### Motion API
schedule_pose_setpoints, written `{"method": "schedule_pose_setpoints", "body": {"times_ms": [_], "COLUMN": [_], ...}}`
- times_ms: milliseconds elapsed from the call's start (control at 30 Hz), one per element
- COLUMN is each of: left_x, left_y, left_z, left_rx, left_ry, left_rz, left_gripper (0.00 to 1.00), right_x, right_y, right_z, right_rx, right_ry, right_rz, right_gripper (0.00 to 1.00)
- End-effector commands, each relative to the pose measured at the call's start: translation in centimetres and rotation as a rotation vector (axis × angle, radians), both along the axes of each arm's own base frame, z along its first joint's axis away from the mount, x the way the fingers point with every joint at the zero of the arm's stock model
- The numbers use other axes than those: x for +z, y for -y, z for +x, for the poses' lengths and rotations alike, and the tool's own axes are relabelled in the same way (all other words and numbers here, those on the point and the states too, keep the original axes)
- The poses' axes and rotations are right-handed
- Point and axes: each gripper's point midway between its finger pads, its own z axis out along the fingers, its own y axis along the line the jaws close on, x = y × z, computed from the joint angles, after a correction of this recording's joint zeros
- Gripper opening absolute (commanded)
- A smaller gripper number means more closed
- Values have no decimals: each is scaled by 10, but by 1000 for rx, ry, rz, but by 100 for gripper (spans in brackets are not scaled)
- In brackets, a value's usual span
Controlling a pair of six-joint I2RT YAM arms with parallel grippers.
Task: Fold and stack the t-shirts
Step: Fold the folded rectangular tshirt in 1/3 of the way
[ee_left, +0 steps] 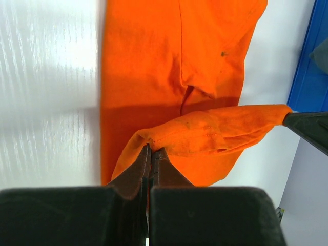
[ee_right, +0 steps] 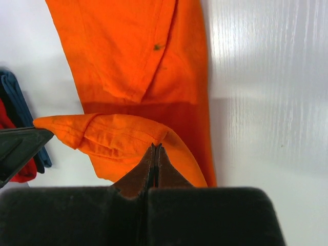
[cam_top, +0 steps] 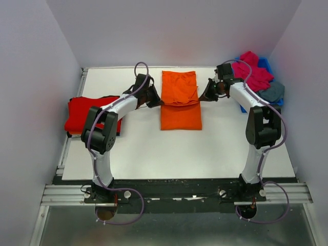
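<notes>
The orange t-shirt [cam_top: 179,102] lies partly folded on the middle of the white table. My left gripper [cam_top: 159,100] is shut on its left edge, seen pinched in the left wrist view [ee_left: 151,149]. My right gripper [cam_top: 202,97] is shut on its right edge, seen in the right wrist view [ee_right: 156,147]. Between them a band of orange cloth [ee_left: 215,133] is lifted off the table over the flat part [ee_right: 128,51]. A folded red t-shirt [cam_top: 87,114] lies at the left table edge. A magenta-pink t-shirt [cam_top: 251,72] and a slate grey-blue one [cam_top: 271,92] are heaped at the right.
The pink and grey shirts rest in a small blue bin [cam_top: 265,64] at the back right, also visible in the left wrist view [ee_left: 307,66]. White walls close in on three sides. The arm bases stand on a black rail [cam_top: 174,187] at the near edge.
</notes>
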Motion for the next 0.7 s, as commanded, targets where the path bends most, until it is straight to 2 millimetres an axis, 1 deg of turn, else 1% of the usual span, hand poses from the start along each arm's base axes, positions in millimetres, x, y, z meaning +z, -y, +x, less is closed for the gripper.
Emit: {"method": "schedule_pose_setpoints", "body": {"times_ms": [0, 67, 100, 133, 167, 200, 267, 300, 333, 400, 433, 467, 500, 567, 633, 667], "left_x": [-11, -12, -12, -12, -10, -8, 0, 4, 8, 14, 16, 12, 8, -3, -14, -20], "left_y": [-1, 2, 3, 3, 2, 1, -4, -8, -13, -23, -27, -31, -33, -33, -31, -31], "left_z": [15, 22, 26, 29, 33, 36, 38, 37, 35, 25, 18, 8, -4, -28, -51, -62], "left_rx": [3, 6, 5, 8, 11, 15, 23, 24, 34, 50, 56, 61, 58, 38, 15, 5], "left_ry": [-13, -12, -7, -3, 8, 21, 55, 67, 77, 91, 94, 86, 77, 54, 25, 12], "left_rz": [14, 2, -2, -2, -4, -5, 16, 35, 59, 94, 102, 111, 115, 116, 114, 110], "left_gripper": [0, 0, 0, 9, 31, 53, 69, 75, 78, 79, 79, 79, 78, 75, 67, 64], "right_x": [-8, -9, -12, -13, -13, -14, -13, -10, -9, -10, -17, -12, -22, -29, -41, -42], "right_y": [2, 4, 4, 4, 4, 4, 4, 5, 5, 9, 12, 12, 13, 13, 15, 14], "right_z": [11, 18, 21, 25, 28, 31, 29, 27, 20, 4, -12, -17, -35, -59, -79, -88], "right_rx": [5, -8, -10, -12, -12, -14, -11, -11, -4, -12, -10, -4, 8, 32, 43, 51], "right_ry": [-32, -31, -32, -30, -28, -27, -26, -18, -12, -3, -15, 11, -8, -21, -43, -47], "right_rz": [4, 11, 14, 16, 19, 18, 18, 17, 21, 15, 11, 19, 21, 29, 17, 20], "right_gripper": [1, 2, 5, 15, 43, 60, 63, 63, 63, 63, 63, 62, 60, 56, 53, 51]}}
